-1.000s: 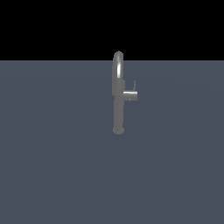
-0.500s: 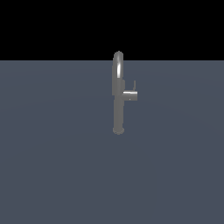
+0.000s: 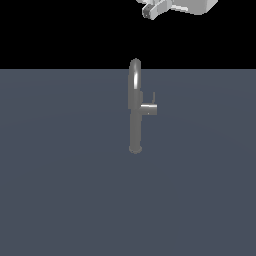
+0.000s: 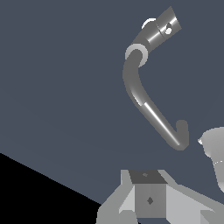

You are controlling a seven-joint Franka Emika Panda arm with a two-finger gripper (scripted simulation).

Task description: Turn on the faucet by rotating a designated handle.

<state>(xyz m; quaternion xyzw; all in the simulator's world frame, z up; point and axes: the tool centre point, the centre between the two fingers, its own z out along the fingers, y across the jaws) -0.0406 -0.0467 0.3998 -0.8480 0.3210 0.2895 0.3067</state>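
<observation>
The near part of the bench (image 3: 60, 210) is bare grey floor-like ground with lots of open room on every side. Farther back, near the middle, the faucet (image 3: 135, 107) stands up straight on its small round foot. Its handle (image 3: 149, 108) sticks out to the exterior view's right, with a thin pin pointing up at its tip. The far edge of the bench is a long way behind the faucet.

The gripper (image 3: 150, 11) hangs high above, well apart from the faucet and a little to the right. Whether it is wide or narrow cannot be told here.

The step looks like the very start: reaching for the handle. Next, the gripper needs to come down beside the handle and push it around. Nothing stands in the way.
</observation>
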